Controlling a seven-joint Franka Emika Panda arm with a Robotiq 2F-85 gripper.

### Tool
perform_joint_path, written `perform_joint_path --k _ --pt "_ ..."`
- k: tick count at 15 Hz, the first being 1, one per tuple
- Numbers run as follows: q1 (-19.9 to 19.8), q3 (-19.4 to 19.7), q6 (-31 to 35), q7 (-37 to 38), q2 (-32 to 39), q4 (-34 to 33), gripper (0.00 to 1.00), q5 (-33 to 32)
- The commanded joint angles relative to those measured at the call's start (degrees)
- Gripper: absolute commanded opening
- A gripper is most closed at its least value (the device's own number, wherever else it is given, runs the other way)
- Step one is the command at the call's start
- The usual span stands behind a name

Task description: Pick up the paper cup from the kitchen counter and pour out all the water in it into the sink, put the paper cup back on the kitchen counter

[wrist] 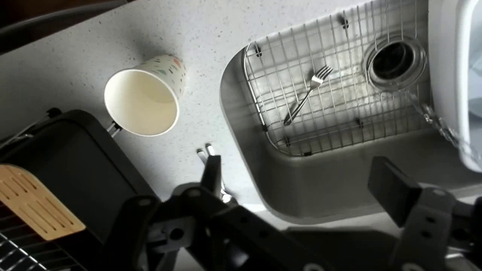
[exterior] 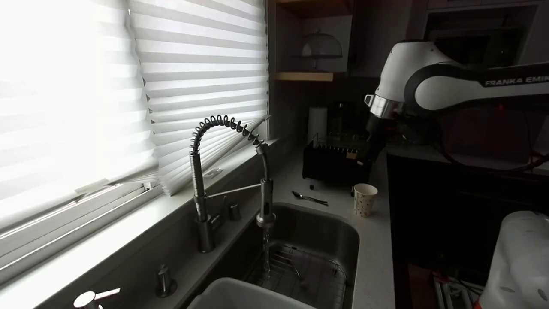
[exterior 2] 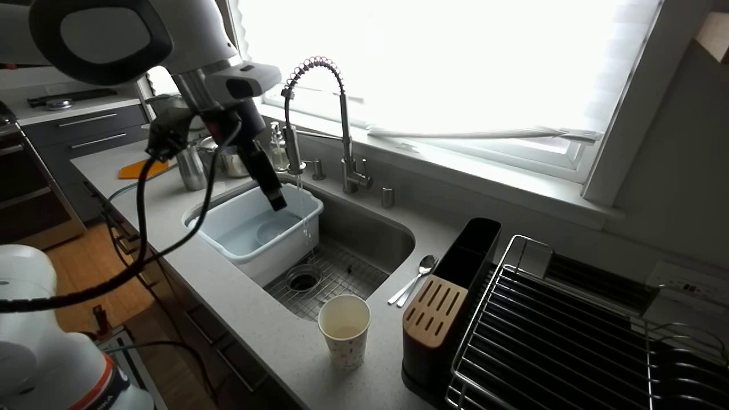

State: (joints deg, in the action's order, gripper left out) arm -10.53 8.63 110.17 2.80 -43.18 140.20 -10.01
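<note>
The cream-white paper cup (exterior: 364, 201) stands upright on the kitchen counter (exterior: 374, 262), beside the sink's end. It shows in an exterior view (exterior 2: 346, 341) and in the wrist view (wrist: 143, 99), where a faint liquid line is visible inside. The steel sink (exterior 2: 373, 228) has a wire grid on its floor. Water runs from the coiled-spring faucet (exterior 2: 346, 122) into it. My gripper (wrist: 297, 171) is open and empty, its fingers wide apart, pointing down. It is in the air, apart from the cup. In the wrist view the cup lies up and left of the fingers.
A white tub (exterior 2: 279, 256) sits in one end of the sink. A black utensil holder (exterior 2: 435, 310) and a wire dish rack (exterior 2: 541, 319) stand near the cup. Spoons (exterior 2: 416, 279) lie on the counter. A fork (wrist: 309, 92) lies on the sink grid.
</note>
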Motion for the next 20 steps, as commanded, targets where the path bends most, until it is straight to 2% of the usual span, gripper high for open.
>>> perform_joint_path --k 1,3,5,8,12,16,20 --pt "-2.2 8.0 7.6 -0.9 7.9 -2.9 1.00 4.4" --pt "-3.1 11.3 8.3 -3.1 11.8 -4.8 1.00 6.5" --pt "-4.0 13.7 5.6 -5.7 15.4 -6.7 1.00 7.8" --pt "-7.2 14.6 4.6 -5.9 19.1 -8.5 1.00 6.2" --pt "-9.9 16.3 6.4 -7.2 23.7 -9.4 1.00 6.1" --pt "-11.0 18.5 5.6 -11.3 27.9 -9.5 1.00 7.0" --pt "-11.5 19.0 8.1 -12.2 30.3 -8.4 1.00 8.8"
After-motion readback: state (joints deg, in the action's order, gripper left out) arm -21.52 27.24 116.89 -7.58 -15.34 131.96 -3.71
